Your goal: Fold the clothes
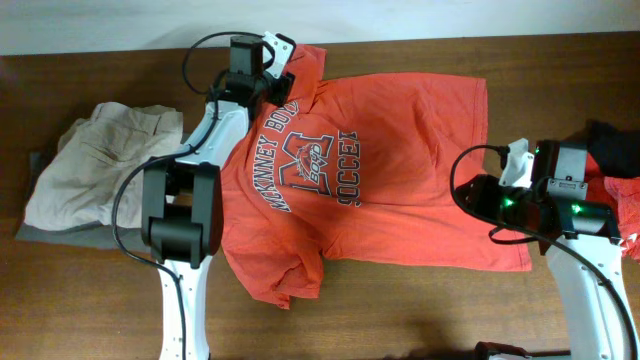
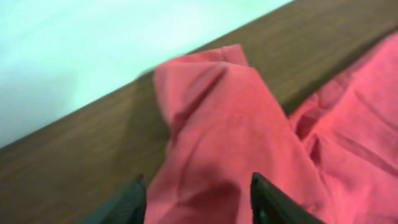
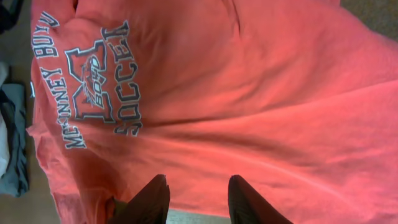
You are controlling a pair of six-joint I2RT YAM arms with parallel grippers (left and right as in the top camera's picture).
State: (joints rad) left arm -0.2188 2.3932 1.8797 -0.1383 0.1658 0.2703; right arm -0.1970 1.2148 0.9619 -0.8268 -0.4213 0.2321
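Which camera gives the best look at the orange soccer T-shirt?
The overhead view: almost the whole T-shirt lies spread out. The right wrist view shows only its print and body close up; the left wrist view, just one sleeve.

A T-shirt lies spread flat across the middle of the table, collar toward the left, hem toward the right. A heap of trousers sits beside it on the left, and more clothes are bunched at the table's right edge. The left gripper hangs over the far sleeve near the table's back edge, the right gripper over the hem.
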